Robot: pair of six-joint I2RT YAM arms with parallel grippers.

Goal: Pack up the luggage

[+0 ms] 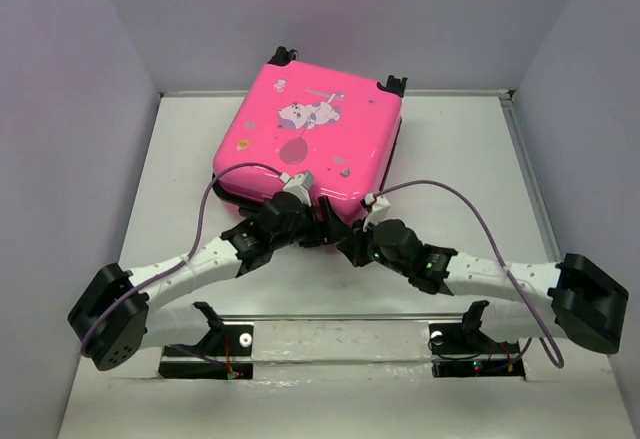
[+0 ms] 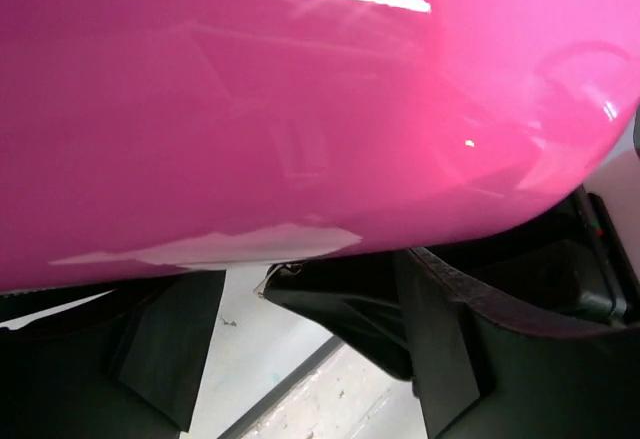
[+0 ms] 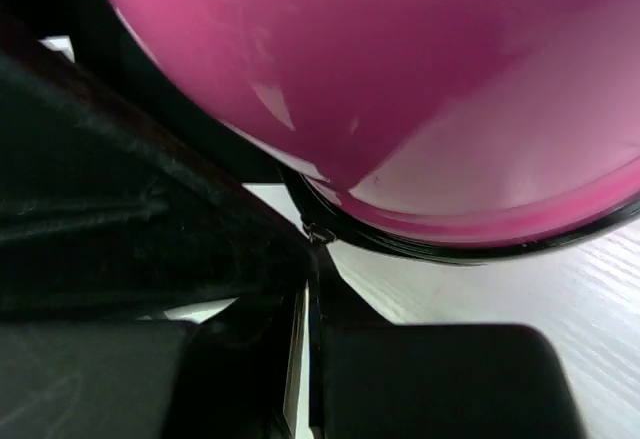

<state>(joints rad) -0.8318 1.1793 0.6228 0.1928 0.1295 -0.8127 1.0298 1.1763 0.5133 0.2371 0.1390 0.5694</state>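
Luggage (image 1: 310, 134) lies flat on the far middle part of the tabletop (image 1: 170, 209) in the top view, pink shell turned up, with the cartoon animal (image 1: 310, 114) print visible and small black wheels (image 1: 283, 56) at the far corners. The left arm (image 1: 190, 264) and the right arm (image 1: 490, 274) both reach inward to the near edge of the luggage, their wrists close to each other; from above, the left jaws and the right jaws can be seen between the wrists. In the left wrist view the glossy pink shell fills the upper part, above two black fingers (image 2: 165, 349) that stand wide apart, with bare tabletop and the black tip of the right jaws between them; the left jaws hold nothing that I can see. In the right wrist view the rounded pink corner with its black zipper trim (image 3: 470, 251) is above, a black finger of the left arm is on the left, and the fingers (image 3: 430, 379) are almost together, with only a thin slit. A small metal piece (image 3: 318, 231) sits at the trim just above this slit; whether the right jaws pinch anything, I cannot tell.
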